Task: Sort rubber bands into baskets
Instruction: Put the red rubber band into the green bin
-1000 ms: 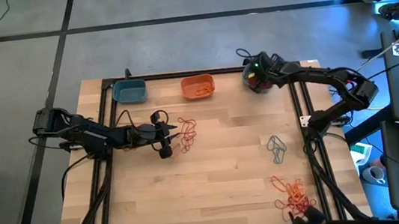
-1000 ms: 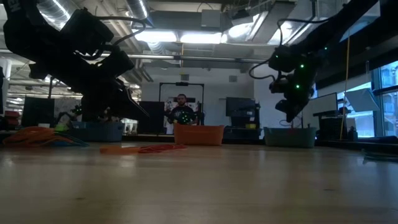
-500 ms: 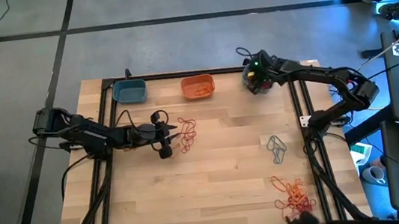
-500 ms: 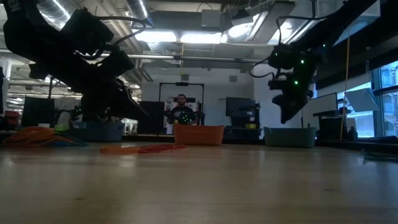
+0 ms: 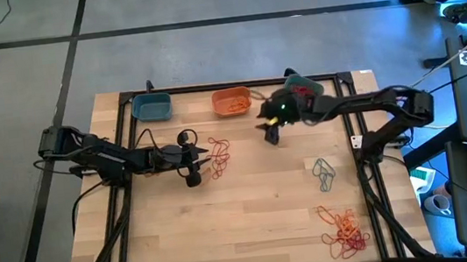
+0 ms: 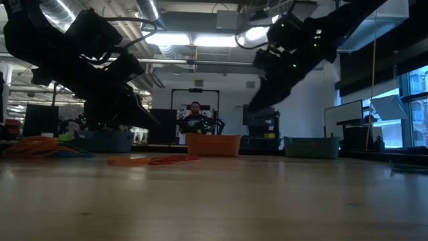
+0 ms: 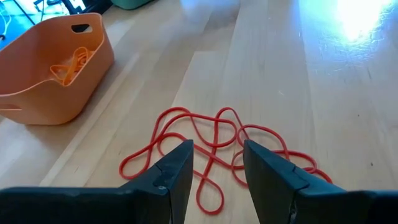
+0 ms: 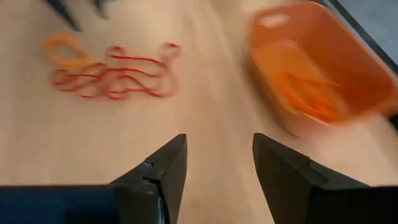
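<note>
Since approx. one second ago, the right gripper point(image 5: 268, 132) has swung from the back-right corner, over the teal-blue rounded plastic tub point(image 5: 301, 87) there, toward table centre; it hangs above the light wooden table point(image 5: 251, 208), just beside the orange rounded plastic basket point(image 5: 231, 102). Fingers apart, nothing between them (right wrist view). Left gripper point(image 5: 208, 159) unchanged — low at the tangle of thin red rubber loops point(image 5: 218, 156), fingers apart, straddling the near strands w/o contact that can be confirmed.

Band locations:
- red tangle w/ one orange loop point(image 8: 64, 50) at its edge: centre-left, between both grippers;
- grey-teal loops point(image 5: 323, 173): right side;
- orange-red heap point(image 5: 344, 230): front-right corner;
- orange loops point(image 7: 69, 61) already inside the orange basket.
- second teal-blue plastic tub point(image 5: 151, 107): back-left; contents not discernible.

Handling, as judged: bands are very light, limp, elastic and lie flat — likely to snag neighbours and drag the tangle. Recommended hold: pinch a single raised strand at the tangle's outer edge, fingertips down at the wood, lift slowly so others drop off.
</note>
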